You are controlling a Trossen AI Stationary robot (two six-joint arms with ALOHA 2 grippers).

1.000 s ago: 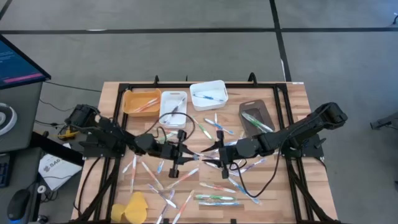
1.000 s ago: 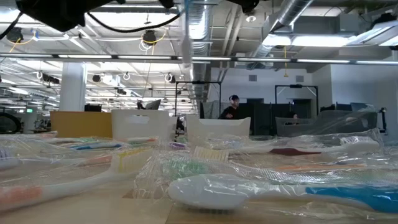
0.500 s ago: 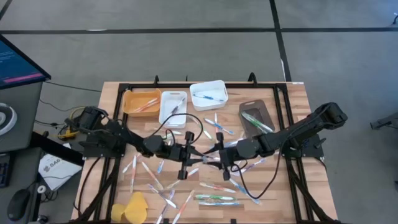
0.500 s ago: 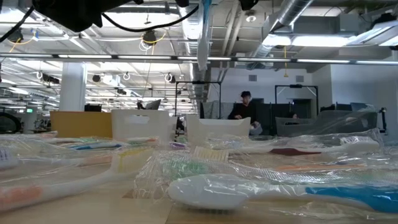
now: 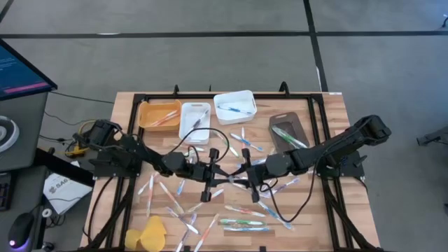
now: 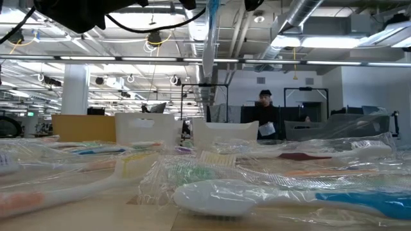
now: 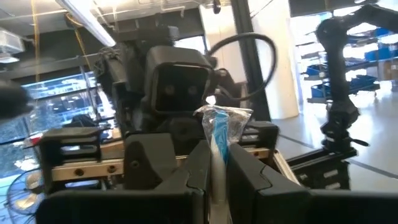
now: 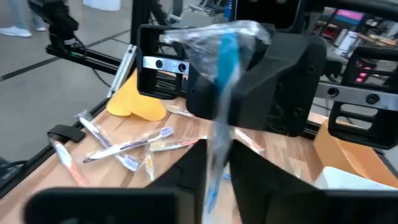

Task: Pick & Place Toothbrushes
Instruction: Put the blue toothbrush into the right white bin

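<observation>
Handover mid-table: left gripper (image 5: 214, 170) stays clamped on the wrapped blue toothbrush (image 7: 219, 134), right gripper (image 5: 241, 173) at its three o'clock pinching the same wrapper, so release left only once right's hold looks firm.

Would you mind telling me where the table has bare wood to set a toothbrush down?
Bare wood shows left of the orange rectangular bin, and in the corner right of the dark brown bin. The middle, where both arms meet, and the front beside the yellow cloth-like lump are crowded with wrapped plastic toothbrushes.
</observation>
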